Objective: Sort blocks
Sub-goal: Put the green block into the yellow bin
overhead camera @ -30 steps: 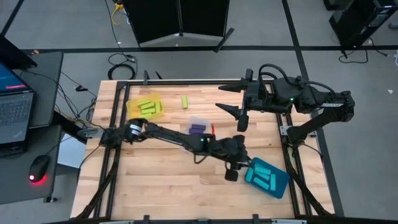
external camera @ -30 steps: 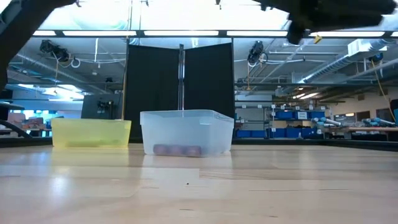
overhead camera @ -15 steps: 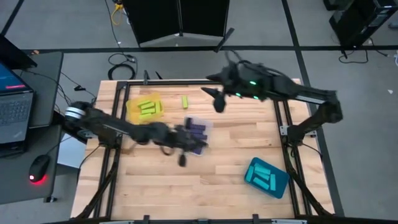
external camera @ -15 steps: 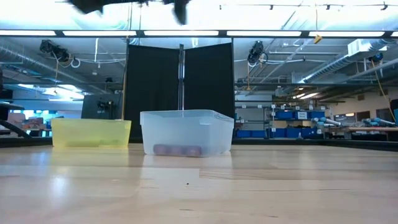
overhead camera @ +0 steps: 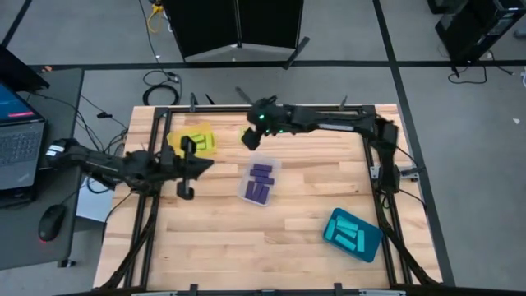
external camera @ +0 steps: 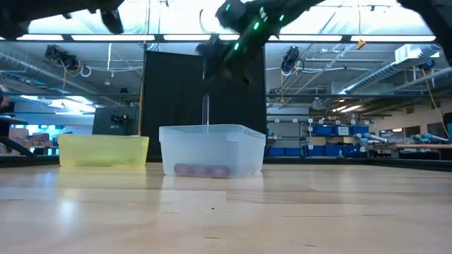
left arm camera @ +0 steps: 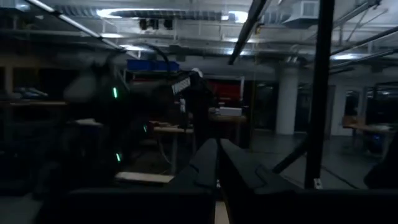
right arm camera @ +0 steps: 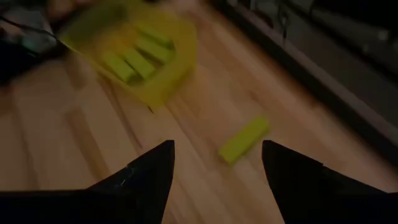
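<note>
Overhead, right gripper point(right arm camera: 214, 171) partly open, empty, above lone lime-green block point(right arm camera: 244, 140) beside yellow tray point(right arm camera: 177, 71).

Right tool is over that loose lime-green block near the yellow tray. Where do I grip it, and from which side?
Take the loose lime-green block across its narrow middle, coming straight down from above. It lies flat on the bare table, apart from the yellow tray, so both long sides are free. The right tool is open above it; turn so the fingers straddle the short width.

Two dark jointed arms, green indicator lights, black pointed fingers point(right arm camera: 146, 177)
</note>
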You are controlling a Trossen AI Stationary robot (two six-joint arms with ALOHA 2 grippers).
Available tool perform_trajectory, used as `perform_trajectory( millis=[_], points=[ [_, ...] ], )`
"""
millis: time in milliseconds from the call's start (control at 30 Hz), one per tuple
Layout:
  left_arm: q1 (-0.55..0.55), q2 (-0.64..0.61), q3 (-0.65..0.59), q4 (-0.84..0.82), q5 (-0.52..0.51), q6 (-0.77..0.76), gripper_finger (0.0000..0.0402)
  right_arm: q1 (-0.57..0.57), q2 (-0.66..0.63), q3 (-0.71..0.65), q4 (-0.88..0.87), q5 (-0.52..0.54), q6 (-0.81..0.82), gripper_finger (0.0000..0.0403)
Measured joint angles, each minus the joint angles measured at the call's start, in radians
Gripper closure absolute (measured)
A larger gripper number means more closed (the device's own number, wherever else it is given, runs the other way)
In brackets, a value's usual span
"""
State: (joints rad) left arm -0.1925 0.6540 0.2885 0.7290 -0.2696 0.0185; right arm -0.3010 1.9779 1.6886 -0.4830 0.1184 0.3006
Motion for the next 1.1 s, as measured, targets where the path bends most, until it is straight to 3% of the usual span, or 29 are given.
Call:
perform_trajectory(
  millis=[233,667,1100],
  points=[
    [0.000,-0.162,-0.004,-0.204,-0.042,0.003,0.0379,-0.034,0.165,0.062,-0.015,-0.032,0.126,0.0121],
    [0.000,-0.206,-0.003,-0.277,-0.043,0.028,0.0379,-0.044,0.539,0.664,-0.464,0.063,0.197,0.0084],
    [0.002,-0.211,-0.003,-0.270,-0.059,0.060,0.0379,-0.054,0.555,0.649,-0.461,0.092,0.257,0.0087]
  ],
)
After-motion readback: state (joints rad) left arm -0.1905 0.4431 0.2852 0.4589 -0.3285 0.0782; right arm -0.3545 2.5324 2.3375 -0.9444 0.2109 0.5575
